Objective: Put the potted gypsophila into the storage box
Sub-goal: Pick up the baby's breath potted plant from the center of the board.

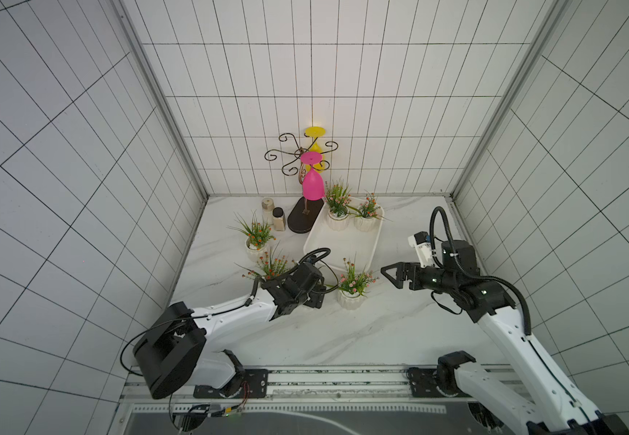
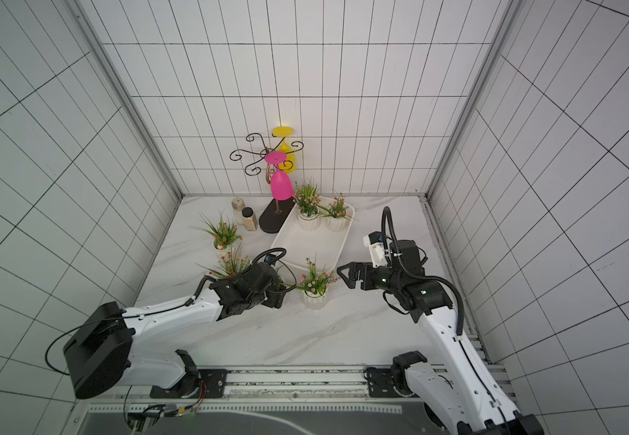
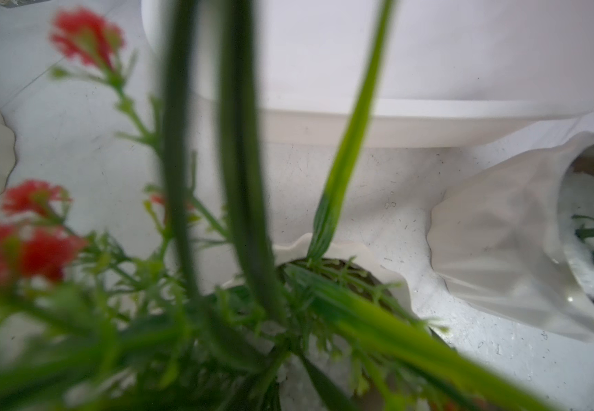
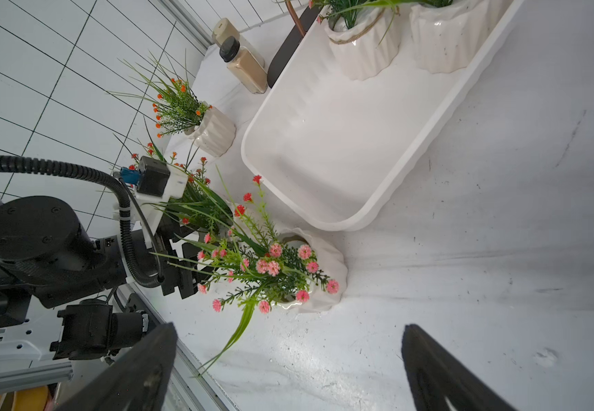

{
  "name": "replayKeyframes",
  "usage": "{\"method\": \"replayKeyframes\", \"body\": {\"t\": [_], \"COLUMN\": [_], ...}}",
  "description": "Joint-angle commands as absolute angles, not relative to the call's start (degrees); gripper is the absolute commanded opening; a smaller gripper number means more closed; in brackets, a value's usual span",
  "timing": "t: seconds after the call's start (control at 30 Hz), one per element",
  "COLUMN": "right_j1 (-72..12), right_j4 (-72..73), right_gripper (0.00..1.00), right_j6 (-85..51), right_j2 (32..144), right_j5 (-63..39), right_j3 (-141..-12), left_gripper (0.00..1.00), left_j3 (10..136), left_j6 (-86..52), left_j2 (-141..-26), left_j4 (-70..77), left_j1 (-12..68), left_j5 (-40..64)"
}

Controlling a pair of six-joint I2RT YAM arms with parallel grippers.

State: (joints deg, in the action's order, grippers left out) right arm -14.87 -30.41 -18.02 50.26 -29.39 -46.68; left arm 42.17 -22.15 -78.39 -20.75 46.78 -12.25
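Grasp step: left claw (image 1: 273, 282) over pot (image 3: 295, 249) (grip hidden, cannot tell); right claw (image 1: 389, 277) released. Next, probably: lift into box (image 1: 343, 241).

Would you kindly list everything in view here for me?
storage box: one, white, centre back
potted gypsophila in the box: two, white pots, far end
potted gypsophila on the table: three, white pots, left and front of box
goblets: two, pink and yellow, inverted on rack
goblet rack: one, dark metal, back centre
bottles: two, beige, left of rack base
table: one, white marble, underneath
left end effector: one, black, at a tabletop gypsophila
right end effector: one, black, open, near front pot
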Motion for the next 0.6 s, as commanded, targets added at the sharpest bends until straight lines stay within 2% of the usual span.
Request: {"method": "replayKeyframes", "body": {"t": [0.0, 0.57], "right_j1": [-14.33, -13.47], "right_j4": [-29.79, -29.45], "right_gripper": [0.99, 0.99], "right_j6": [-18.26, -18.79], "right_j2": [50.24, 50.62], "right_j5": [-30.92, -32.70], "right_j3": [-43.94, -43.68], "left_gripper": [0.85, 0.79], "left_j3": [41.68, 46.01], "left_j6": [-21.82, -19.21], "left_j2": [-77.53, -72.10], "left_j4": [-20.03, -25.79], "left_j1": [46.86, 46.76], "left_j5": [-12.08, -12.75]}}
